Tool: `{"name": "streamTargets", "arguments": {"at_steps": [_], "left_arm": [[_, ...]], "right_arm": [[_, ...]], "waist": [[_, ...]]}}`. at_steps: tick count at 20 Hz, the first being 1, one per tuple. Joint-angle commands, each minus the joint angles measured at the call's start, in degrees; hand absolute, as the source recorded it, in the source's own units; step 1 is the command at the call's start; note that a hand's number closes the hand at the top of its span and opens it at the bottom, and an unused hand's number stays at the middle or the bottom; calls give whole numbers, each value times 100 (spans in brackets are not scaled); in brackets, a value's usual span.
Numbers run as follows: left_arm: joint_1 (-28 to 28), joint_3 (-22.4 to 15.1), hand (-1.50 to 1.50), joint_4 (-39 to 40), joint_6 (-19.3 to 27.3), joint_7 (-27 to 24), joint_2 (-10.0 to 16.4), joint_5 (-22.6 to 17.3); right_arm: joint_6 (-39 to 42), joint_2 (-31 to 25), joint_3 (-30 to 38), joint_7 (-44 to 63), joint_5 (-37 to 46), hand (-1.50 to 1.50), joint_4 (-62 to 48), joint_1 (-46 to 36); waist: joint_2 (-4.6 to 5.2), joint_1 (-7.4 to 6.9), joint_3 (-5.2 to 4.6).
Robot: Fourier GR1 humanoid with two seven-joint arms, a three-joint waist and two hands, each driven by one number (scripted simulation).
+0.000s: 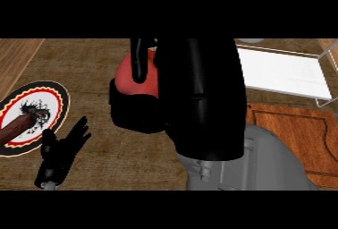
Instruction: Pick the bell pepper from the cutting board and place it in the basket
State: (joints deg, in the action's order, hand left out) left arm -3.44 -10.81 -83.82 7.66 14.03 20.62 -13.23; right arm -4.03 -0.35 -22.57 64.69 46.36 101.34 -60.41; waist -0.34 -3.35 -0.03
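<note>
Head view. The pepper point(127, 79) is seen in the right hand point(198, 98), off the board point(290, 129). It shows against the counter point(99, 58), between the plate point(58, 96) and the board, left of the basket point(284, 74). The fingers are curled round it, and one is laid down its front. Most of the fruit is hidden; only a red, smooth, rounded flank is exposed. The left hand point(63, 150) is noted at lower left, open with fingers up, at rest.

Handling, as judged: the pepper is likely light and hollow. Its skin is glossy and may slip, and its walls are stiff but could be bruised if squeezed. A hold across the broad middle is considered best; the stem is not visible.

Materials: the counter is mottled brown and looks woody. The board is reddish wood, flat, with a grooved border. The basket is a white wire frame over a pale floor. The plate is round, with a patterned rim and a brown elongated item point(16, 127) on it. The forearm point(264, 165) is grey.
</note>
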Motion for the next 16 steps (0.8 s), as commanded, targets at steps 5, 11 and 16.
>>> {"name": "streamTargets", "arguments": {"at_steps": [5,11,16], "left_arm": [[69,9,0,338,-18,212,-108,-20],[-177,-7,0,211,115,131,-155,141],[-399,98,0,78,-127,186,7,2]], "right_arm": [[-269,34,973,305,-616,150,-2535,-2034],[-1061,34,1226,-309,-1139,150,-3505,-1971],[-1648,34,1374,-845,-1643,150,-3739,-1668]], "waist": [[96,19,-22],[91,75,-8],[60,152,0]]}}
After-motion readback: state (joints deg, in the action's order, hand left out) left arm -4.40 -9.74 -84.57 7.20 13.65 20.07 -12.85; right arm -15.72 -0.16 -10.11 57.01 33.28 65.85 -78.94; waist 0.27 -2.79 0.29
